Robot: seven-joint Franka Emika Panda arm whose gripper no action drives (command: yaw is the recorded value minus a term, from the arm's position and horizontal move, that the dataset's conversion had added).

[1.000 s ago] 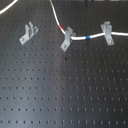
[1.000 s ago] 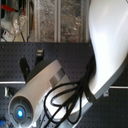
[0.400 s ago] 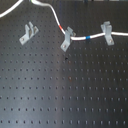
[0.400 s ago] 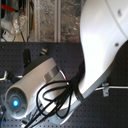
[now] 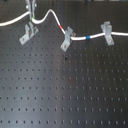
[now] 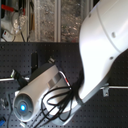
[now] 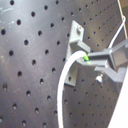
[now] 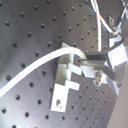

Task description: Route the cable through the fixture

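Note:
The white cable [image 5: 50, 12] runs across the back of the board, with a red band [image 5: 60, 27] and a blue band [image 5: 86, 37]. My gripper [image 5: 33, 18] is shut on the cable just above and behind the left grey clip, the fixture [image 5: 28, 33]. In the first wrist view the cable [image 7: 64, 85] curves up to my fingertips [image 7: 102, 59] beside the fixture's prongs [image 7: 77, 35]. In the second wrist view the cable [image 8: 35, 70] meets the top of the fixture [image 8: 65, 70]. I cannot tell whether it sits between the prongs.
The cable passes the middle clip [image 5: 66, 38] and the right clip [image 5: 106, 33]. All stand on a black perforated board [image 5: 65, 90]. In the second exterior view my white arm [image 6: 100, 45] and its black hoses [image 6: 55, 100] block most of the scene.
The held stretch of cable sits lower than 0.4 s ago, closer to the left clip. The arm has shifted slightly in the second exterior view.

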